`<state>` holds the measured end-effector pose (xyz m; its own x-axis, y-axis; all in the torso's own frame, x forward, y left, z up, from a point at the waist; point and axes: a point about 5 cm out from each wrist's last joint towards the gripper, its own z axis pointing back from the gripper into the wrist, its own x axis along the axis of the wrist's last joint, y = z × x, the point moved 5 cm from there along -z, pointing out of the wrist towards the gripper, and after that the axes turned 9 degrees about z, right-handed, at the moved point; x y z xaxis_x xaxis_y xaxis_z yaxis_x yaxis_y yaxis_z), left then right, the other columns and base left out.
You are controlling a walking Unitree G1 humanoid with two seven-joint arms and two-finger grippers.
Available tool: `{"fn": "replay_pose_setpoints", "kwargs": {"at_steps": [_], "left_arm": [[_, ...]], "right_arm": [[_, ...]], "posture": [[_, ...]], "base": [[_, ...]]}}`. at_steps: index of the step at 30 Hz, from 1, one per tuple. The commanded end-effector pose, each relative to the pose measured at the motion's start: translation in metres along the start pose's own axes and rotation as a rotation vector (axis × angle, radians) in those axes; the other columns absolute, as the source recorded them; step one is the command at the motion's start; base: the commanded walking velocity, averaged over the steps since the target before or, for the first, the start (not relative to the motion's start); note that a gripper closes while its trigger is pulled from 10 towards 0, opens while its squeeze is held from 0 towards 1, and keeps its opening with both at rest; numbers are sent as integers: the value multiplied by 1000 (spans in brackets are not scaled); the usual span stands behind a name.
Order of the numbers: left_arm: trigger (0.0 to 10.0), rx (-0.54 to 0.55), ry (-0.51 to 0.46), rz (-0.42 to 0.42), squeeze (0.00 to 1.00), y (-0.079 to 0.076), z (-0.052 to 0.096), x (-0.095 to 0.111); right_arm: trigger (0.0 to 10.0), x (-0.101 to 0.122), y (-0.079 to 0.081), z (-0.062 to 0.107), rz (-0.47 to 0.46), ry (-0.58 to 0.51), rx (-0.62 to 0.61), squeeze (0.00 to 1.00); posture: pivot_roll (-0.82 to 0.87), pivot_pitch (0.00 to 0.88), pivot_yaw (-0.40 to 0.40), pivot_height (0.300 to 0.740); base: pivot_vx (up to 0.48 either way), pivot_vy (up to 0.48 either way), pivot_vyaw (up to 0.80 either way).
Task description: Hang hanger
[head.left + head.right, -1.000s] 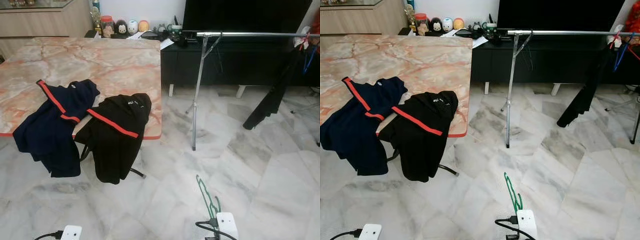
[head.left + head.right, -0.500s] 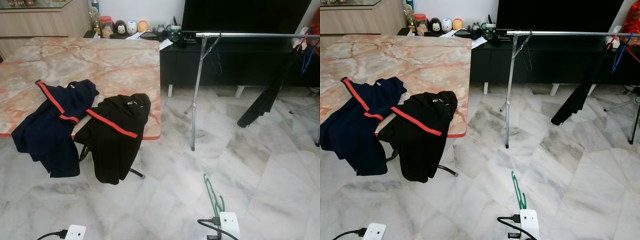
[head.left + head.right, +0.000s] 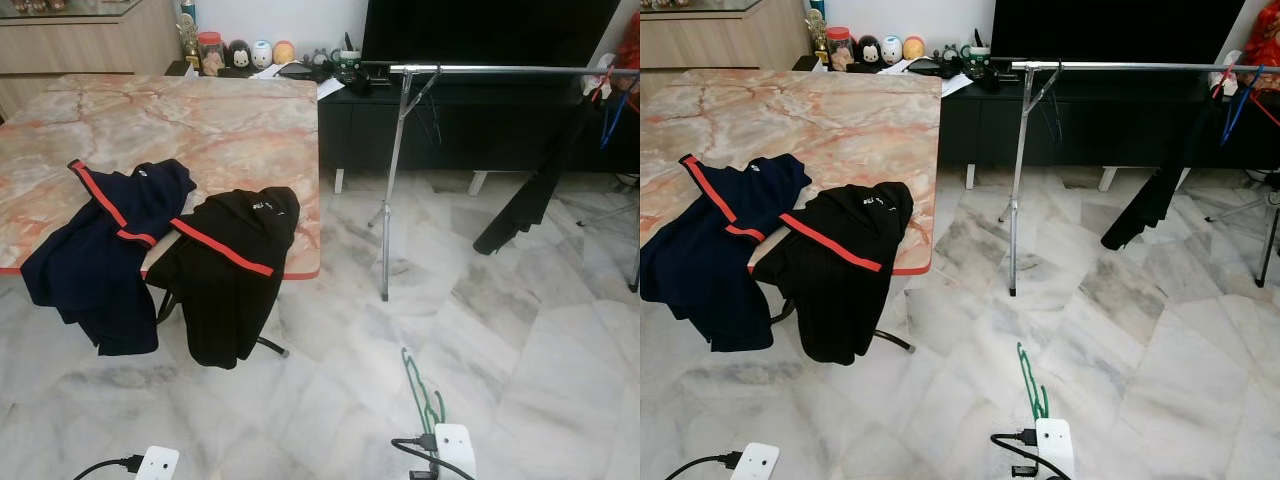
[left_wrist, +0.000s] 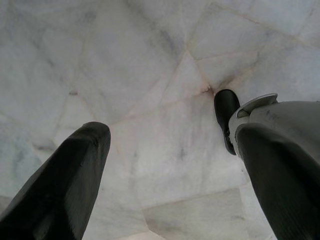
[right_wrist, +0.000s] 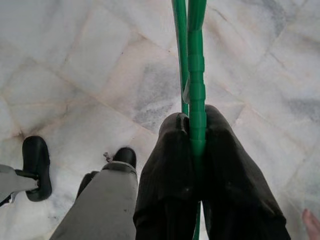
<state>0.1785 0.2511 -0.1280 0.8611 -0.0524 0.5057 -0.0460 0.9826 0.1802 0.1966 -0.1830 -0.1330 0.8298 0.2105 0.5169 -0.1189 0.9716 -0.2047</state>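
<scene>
The right gripper is clamped on a green plastic hanger, its two black fingers pinching the thin bar between them. In the head views the hanger sticks up and forward from the low right of the scene, at about five o'clock, with its hook end leaning toward the chrome clothes rail at one to two o'clock. The left gripper hangs over bare marble floor with its fingers spread wide apart and nothing between them.

The rail is well apart from the hanger, so the robot probably has to walk up to it before lifting. The grip looks narrow and sits on a slim, ridged bar, so the hanger could swivel or slide in the fingers during the walk and leave the hook facing the wrong way at the rail. The rail's upright leg stands at twelve o'clock, between the robot and the bar. A dark garment already hangs at two o'clock, so a wide swing might snag it. The marble table with the two draped jackets at ten o'clock lies off the likely path.
</scene>
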Motion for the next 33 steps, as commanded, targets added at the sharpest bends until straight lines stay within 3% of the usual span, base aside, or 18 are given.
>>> {"fn": "replay_pose_setpoints", "kwargs": {"at_steps": [1,6,11,12,14,15,16,19,24,28,32,33], "left_arm": [[10000,-5,9,-19,0,-4,0,-4],[10000,-12,11,-21,0,-7,0,-6],[10000,-15,21,-20,0,-9,2,-13],[10000,-15,22,-20,0,-9,2,-13],[10000,-14,23,-20,0,-8,2,-14],[10000,-13,23,-20,0,-8,2,-14],[10000,-9,22,-17,0,-6,2,-13],[10000,-3,21,-18,0,-3,2,-13],[10000,-3,19,-22,0,-3,2,-12],[10000,-3,7,-20,0,-4,1,-6],[10000,-2,3,-18,0,-4,0,-4],[10000,-2,3,-18,0,-4,0,-3]], "right_arm": [[10000,-5,-8,1,-25,15,-40,0],[10000,-5,-8,1,3,9,-41,0],[10000,4,-9,2,49,-75,-51,0],[10000,9,-25,2,60,-98,-76,0],[10000,33,-62,2,54,-180,-111,0],[10000,39,-72,3,52,-203,-118,0],[10000,59,-75,5,33,-287,-129,0],[10000,89,-73,12,-8,-435,-149,0],[10000,116,-71,20,-24,-563,-169,0],[10000,150,-80,35,-50,-722,-212,0],[10000,173,-81,49,-50,-837,-228,0],[10000,187,-78,60,-23,-911,-230,0]], "posture": [[15,0,-61,740],[17,0,-64,740],[19,0,-60,740],[19,0,-60,740],[19,0,-55,740],[19,0,-55,740],[19,0,-55,740],[17,0,-53,740],[16,0,-54,740],[14,0,-54,740],[8,0,-56,740],[3,0,-55,740]], "base": [[0,-259,0],[0,-258,0],[0,-258,0],[0,-259,0],[0,-262,0],[0,-262,0],[0,-259,0],[0,-259,0],[0,-259,0],[0,-258,0],[0,-259,0],[0,-262,0]]}}
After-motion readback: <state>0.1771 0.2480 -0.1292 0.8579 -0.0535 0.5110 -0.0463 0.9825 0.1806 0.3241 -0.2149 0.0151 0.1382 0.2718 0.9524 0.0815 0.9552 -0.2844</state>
